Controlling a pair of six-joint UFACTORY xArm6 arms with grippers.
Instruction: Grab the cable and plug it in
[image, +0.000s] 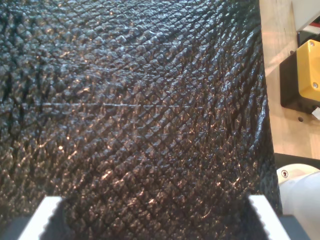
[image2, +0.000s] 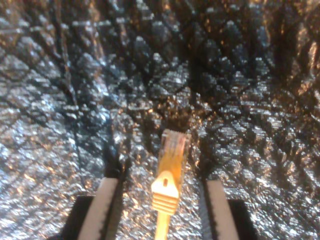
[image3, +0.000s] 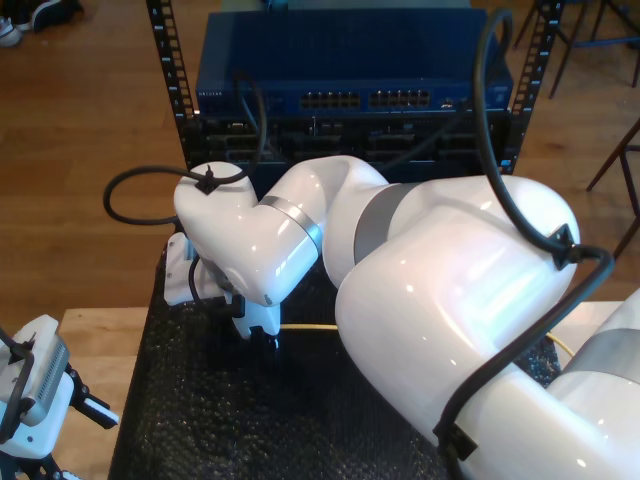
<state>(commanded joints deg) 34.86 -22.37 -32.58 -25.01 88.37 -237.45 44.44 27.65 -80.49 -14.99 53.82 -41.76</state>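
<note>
The yellow cable lies on the black textured mat, and its clear plug points away from the camera. My second gripper is open and straddles the cable just behind the plug, with a gap on each side. In the exterior view this gripper hangs from the big white arm, low over the mat, with the cable running off toward the exterior view's right. My first gripper is open above bare mat, nothing between its fingertips.
A blue network switch with rows of ports stands in a rack behind the mat. Thick black arm cables loop nearby. A yellow box sits on the wooden table. Another gripper is at the exterior view's lower left.
</note>
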